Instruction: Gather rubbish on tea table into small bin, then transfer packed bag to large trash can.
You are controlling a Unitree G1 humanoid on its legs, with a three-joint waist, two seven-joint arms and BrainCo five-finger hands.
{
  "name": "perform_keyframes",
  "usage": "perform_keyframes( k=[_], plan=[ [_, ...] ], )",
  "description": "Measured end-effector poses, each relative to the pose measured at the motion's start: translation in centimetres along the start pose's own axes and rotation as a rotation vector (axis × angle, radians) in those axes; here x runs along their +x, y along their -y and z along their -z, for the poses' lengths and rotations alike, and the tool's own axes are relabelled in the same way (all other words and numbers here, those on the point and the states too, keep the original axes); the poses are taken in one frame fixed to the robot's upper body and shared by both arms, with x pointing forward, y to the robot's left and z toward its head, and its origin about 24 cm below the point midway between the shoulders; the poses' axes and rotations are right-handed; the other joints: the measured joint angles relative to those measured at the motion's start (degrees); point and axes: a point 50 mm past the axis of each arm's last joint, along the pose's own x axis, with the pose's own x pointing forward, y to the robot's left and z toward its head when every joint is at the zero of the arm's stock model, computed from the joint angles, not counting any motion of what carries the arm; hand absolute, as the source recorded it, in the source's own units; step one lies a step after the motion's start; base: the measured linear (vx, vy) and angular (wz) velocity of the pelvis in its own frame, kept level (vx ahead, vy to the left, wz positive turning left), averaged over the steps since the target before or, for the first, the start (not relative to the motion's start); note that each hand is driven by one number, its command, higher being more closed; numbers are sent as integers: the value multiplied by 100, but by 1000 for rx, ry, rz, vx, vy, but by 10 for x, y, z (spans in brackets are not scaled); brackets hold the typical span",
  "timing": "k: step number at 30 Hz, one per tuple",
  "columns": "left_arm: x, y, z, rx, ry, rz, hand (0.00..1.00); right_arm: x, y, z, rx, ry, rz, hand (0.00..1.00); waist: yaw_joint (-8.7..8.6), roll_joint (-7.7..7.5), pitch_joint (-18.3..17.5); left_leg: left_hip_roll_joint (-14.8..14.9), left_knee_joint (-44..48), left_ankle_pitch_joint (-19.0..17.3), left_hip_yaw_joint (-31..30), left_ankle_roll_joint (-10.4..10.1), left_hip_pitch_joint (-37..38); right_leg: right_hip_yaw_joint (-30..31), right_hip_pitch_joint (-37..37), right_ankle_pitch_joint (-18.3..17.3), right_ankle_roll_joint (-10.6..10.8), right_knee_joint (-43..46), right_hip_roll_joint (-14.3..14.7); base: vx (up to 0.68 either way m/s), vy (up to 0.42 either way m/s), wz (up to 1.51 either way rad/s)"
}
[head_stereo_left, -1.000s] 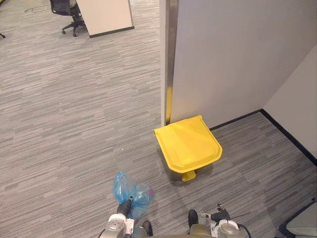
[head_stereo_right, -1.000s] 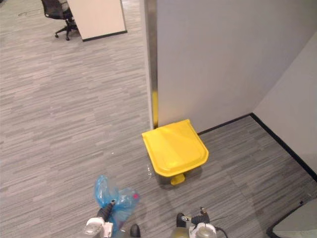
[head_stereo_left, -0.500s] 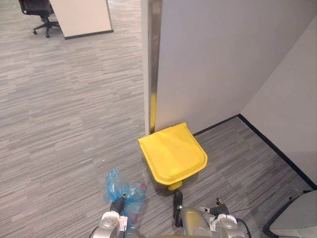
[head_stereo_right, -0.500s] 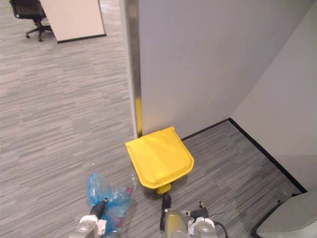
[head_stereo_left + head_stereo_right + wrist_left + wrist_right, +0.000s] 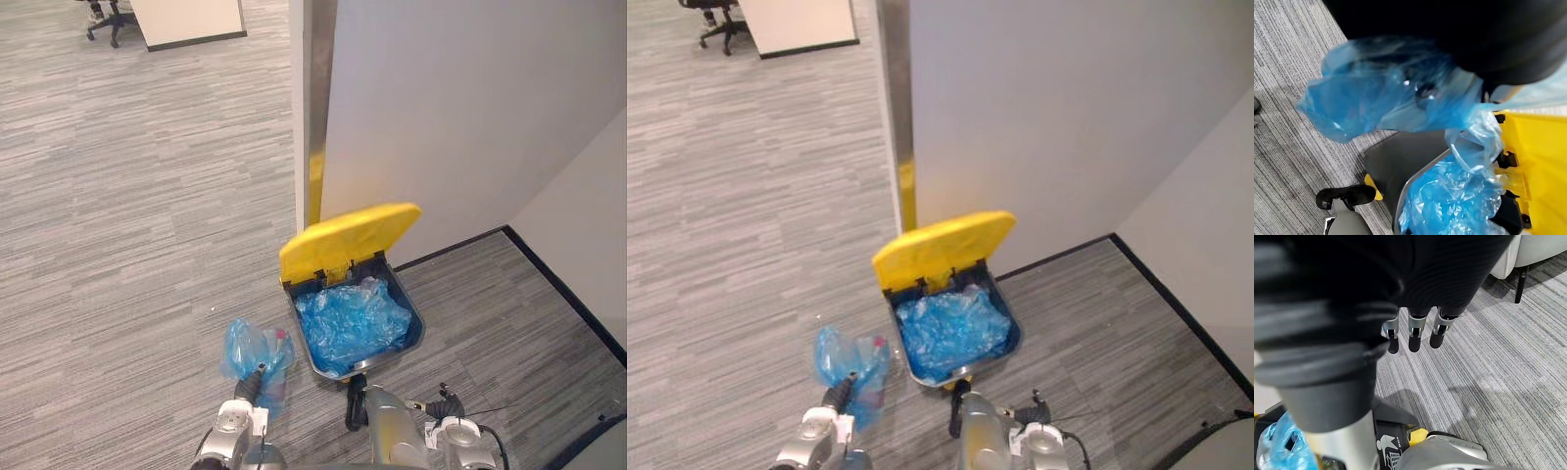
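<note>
The left hand gripped the blue packed bag, which hung just left of the large trash can. Its yellow lid stood raised above a blue liner. The right hand hung with fingers relaxed and straight.

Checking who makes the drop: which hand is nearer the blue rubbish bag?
Left. The left hand grips the bag, which hangs beside the open trash can. The right hand hangs open off to the robot's right, apart from the bag.
</note>
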Motion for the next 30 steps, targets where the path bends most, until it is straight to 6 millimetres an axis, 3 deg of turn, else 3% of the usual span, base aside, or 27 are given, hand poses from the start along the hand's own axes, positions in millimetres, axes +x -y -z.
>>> perform_keyframes(
  k=[3, 6, 7, 8, 10, 12, 13, 15, 17, 21, 26, 30],
  plan=[
    [-1, 0, 2, 1, -4, 2, 100, 1, -4, -8, -101, 37, -34, 0, 8, 6, -146, -121, -184, 246, -185, 6, -47, -48, 29, 22, 29, -136, -139, 44, 16, 23],
    [0, -3, -1, 9, 10, -2, 100, 3, -20, -31, -161, 111, -89, 0, 46, -12, -241, -189, -167, 381, -371, -13, -290, -167, 36, 169, 57, -366, -235, -23, -5, 30],
    [0, -4, -3, 16, 14, -4, 100, 4, -28, -45, -172, 152, -110, 0, 56, -18, -245, -209, -156, 432, -446, -35, -387, -201, 35, 247, 33, -481, -256, -83, -17, 30],
    [0, -7, -8, 22, 39, -7, 100, 5, -36, -76, -185, 240, -127, 0, 94, -19, -243, -216, -149, 503, -481, -38, -583, -282, 24, 442, 31, -743, -262, -92, -21, 29],
    [1, -9, -16, 16, 71, -12, 100, 5, -35, -104, -174, 320, -115, 0, 188, -31, -237, -208, -140, 552, -504, -27, -716, -332, 15, 594, 15, -940, -247, -108, -42, 22],
    [0, -12, -32, 2, 143, -16, 100, 3, -26, -157, -147, 460, -79, 0, 293, -33, -228, -157, -130, 567, -638, -19, -947, -468, 11, 752, 29, -1221, -226, -147, -95, 29],
    [0, -13, -35, -3, 157, -17, 100, 2, -24, -165, -139, 480, -74, 0, 294, -29, -225, -140, -101, 566, -638, -19, -1008, -487, 11, 764, 90, -1282, -215, -151, -102, 49],
    [-4, -13, -61, -25, 277, 0, 100, -2, -6, -207, -116, 578, -11, 0, 284, -51, -160, -69, 46, 449, -669, 205, -1414, -151, 15, 871, 263, -1728, 28, -157, -97, 58],
    [-8, -12, -70, -33, 330, 20, 100, -6, 2, -230, -85, 622, 11, 0, 369, -114, -47, -82, 150, 442, -634, 201, -1506, -25, 29, 1015, 268, -1867, 52, -156, -50, 7],
    [-12, -11, -81, -35, 381, 52, 100, -23, 4, -278, -10, 732, 8, 0, 371, -157, 145, -97, 353, 419, -620, 161, -1715, 177, 40, 1327, 205, -2224, 133, -107, -20, -7],
    [-22, 8, -107, -41, 493, 150, 100, -39, 19, -319, 72, 814, 32, 0, 406, -92, 254, 45, 550, 359, -621, 59, -1888, 188, 35, 1531, 120, -2434, 292, 12, -28, -7],
    [-29, 21, -131, -43, 588, 219, 100, -48, 24, -335, 100, 854, 32, 0, 384, -92, 339, 64, 554, 382, -597, 15, -1891, 197, 36, 1557, 86, -2429, 325, 37, -14, -1]
  ],
)
